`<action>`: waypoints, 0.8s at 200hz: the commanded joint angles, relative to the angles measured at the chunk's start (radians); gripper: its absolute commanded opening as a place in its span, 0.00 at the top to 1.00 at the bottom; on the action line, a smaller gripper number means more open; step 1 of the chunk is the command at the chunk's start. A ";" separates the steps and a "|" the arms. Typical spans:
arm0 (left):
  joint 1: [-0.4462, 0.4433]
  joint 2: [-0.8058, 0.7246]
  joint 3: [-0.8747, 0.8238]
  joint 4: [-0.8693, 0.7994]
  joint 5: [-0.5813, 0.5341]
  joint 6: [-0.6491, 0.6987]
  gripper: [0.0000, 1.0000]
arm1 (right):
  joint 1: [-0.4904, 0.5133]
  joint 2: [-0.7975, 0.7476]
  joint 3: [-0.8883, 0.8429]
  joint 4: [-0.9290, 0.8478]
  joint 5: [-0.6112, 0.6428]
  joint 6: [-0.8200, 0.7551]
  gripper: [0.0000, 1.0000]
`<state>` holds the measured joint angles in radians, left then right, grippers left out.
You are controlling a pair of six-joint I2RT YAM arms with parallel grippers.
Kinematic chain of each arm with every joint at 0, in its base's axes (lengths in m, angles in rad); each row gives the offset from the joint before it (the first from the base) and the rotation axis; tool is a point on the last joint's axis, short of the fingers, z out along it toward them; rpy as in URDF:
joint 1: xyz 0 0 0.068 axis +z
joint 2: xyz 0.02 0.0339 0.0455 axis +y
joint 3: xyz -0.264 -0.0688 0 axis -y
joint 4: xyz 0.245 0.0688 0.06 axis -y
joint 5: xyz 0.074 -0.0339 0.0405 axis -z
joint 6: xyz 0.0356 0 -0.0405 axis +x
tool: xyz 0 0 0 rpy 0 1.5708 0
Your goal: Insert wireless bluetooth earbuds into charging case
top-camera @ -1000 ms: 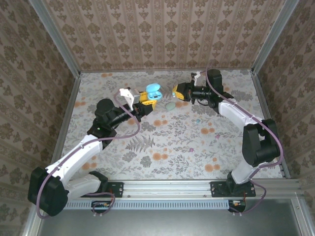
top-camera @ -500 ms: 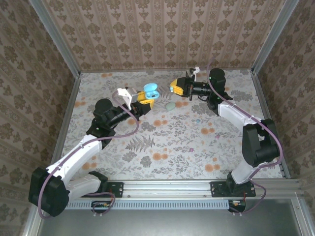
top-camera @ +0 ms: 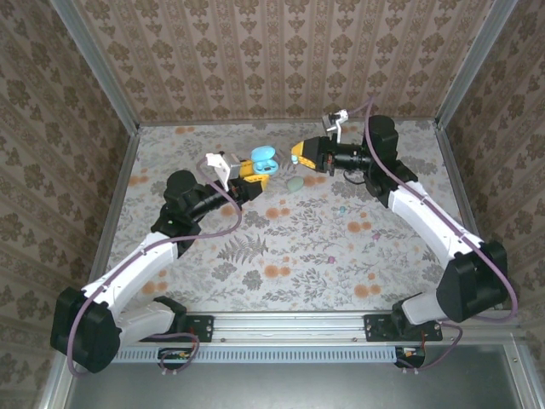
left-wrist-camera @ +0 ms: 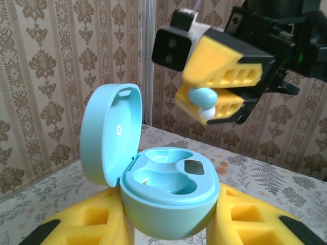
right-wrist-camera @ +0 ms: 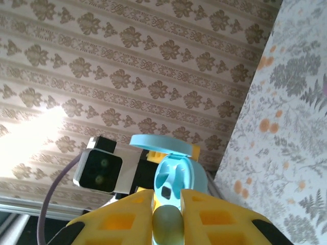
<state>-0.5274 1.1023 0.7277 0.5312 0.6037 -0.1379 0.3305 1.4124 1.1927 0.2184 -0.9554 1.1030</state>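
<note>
My right tool (top-camera: 300, 156), pinching a bud (left-wrist-camera: 201, 98), had neared the case (left-wrist-camera: 171, 196) gripped by my left tool (top-camera: 254, 175); squaring the bud over its socket (left-wrist-camera: 159, 178) mattered most.

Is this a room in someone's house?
Probably not: it looks like a small robot test booth. Wallpapered panels box in a flowery tabletop, and a metal rail carries a left arm and a right arm.
</note>
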 commanded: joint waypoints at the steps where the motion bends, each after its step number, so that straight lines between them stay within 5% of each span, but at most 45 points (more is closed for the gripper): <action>1: 0.002 0.010 0.005 0.034 0.031 0.003 0.70 | 0.041 -0.013 0.039 -0.070 0.055 -0.143 0.79; 160: -0.011 0.011 0.031 0.049 0.113 -0.012 0.69 | 0.152 0.005 0.165 -0.339 0.201 -0.431 0.79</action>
<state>-0.5312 1.1183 0.7277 0.5323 0.6857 -0.1383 0.4725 1.4132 1.3262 -0.0986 -0.7891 0.7086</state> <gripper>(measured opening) 0.325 0.211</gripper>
